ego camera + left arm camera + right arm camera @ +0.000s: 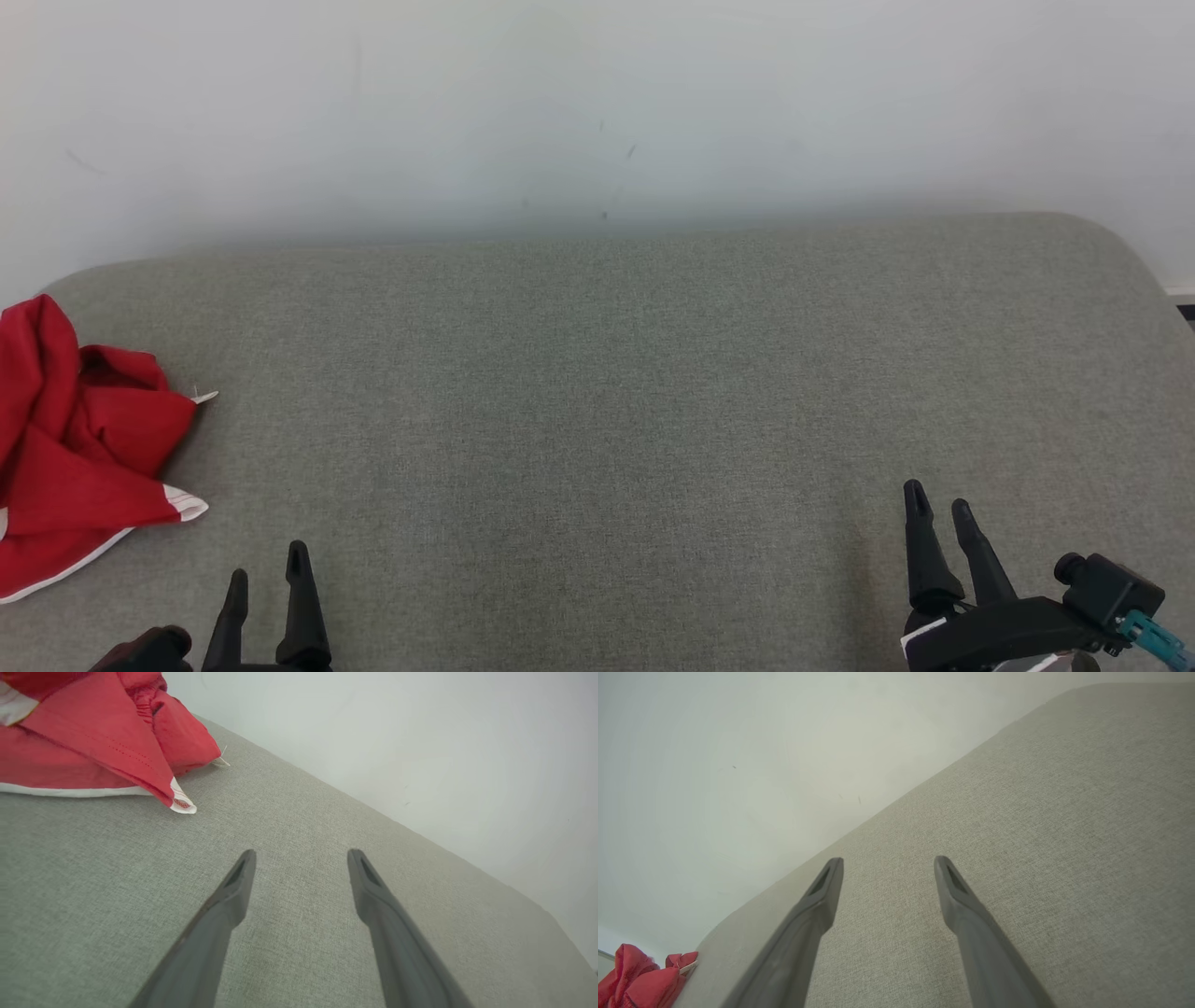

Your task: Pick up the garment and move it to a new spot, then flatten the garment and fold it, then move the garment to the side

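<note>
You're looking at an untouched start: garment (79, 448) lying crumpled (far left), both grippers (267, 560) (938, 504) hovering spread and empty.

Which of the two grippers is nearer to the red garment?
The left gripper: the garment lies close beside it; the right gripper is far across.

The left gripper (268, 560) and right gripper (937, 495) are both sporting long dark tapered fingers (233, 891) with little slots near the tips. The right one's wearing a chunky black block (1106, 586) with a teal plug (1153, 639) sticking out.
</note>
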Available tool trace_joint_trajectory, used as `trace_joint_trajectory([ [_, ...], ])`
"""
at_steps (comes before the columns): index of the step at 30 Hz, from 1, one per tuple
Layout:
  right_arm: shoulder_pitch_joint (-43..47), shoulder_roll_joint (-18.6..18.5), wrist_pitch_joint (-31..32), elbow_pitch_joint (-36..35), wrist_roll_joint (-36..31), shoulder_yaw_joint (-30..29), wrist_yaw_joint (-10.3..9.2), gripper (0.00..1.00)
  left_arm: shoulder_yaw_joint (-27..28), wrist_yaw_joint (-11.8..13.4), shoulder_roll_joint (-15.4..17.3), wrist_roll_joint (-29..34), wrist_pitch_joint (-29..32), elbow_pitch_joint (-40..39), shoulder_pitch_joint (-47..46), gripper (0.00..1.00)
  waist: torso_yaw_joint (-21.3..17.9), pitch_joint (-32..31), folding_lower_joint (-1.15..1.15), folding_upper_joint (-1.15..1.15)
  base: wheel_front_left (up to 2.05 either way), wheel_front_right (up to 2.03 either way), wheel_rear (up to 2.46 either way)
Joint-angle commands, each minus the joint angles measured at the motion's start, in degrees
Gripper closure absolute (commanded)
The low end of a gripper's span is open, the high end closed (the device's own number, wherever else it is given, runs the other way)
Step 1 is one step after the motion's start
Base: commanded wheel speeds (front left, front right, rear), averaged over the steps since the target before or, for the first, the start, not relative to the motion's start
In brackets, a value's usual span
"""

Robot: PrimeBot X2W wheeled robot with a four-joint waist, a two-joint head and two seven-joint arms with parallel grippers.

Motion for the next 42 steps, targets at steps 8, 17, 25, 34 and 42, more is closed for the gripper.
trace_joint_trajectory([
  [8,0.13,-0.76,-1.68,0.09,-6.33,0.51,0.33,0.00,-0.35,0.67,0.94,6.65,-1.75,0.20,-0.13,0.00,-0.13,0.08,0.00,-0.01,0.00,0.00,0.00],
  [17,0.35,-0.87,-3.01,0.50,-12.23,0.35,0.36,0.00,-1.12,1.01,1.09,11.91,-3.13,0.51,-0.04,0.00,-0.06,0.05,0.00,-0.01,0.00,0.00,0.00],
  [25,0.57,-0.99,-4.04,1.14,-17.58,-0.08,0.38,0.00,-1.66,1.49,1.47,16.45,-4.13,0.29,0.27,0.00,0.06,0.05,0.00,-0.01,0.00,0.00,0.00],
  [34,0.91,-0.96,-5.12,1.23,-22.54,-0.17,0.36,0.00,-1.64,1.86,1.63,20.66,-5.20,0.62,0.67,0.00,-0.15,-0.13,0.00,-0.01,0.00,0.00,0.00],
  [42,1.01,-1.19,-6.08,0.81,-26.14,0.44,0.34,0.00,-2.09,1.98,1.40,24.48,-6.15,1.05,1.04,0.00,-0.13,-0.04,0.00,-0.01,0.00,0.00,0.00],
])
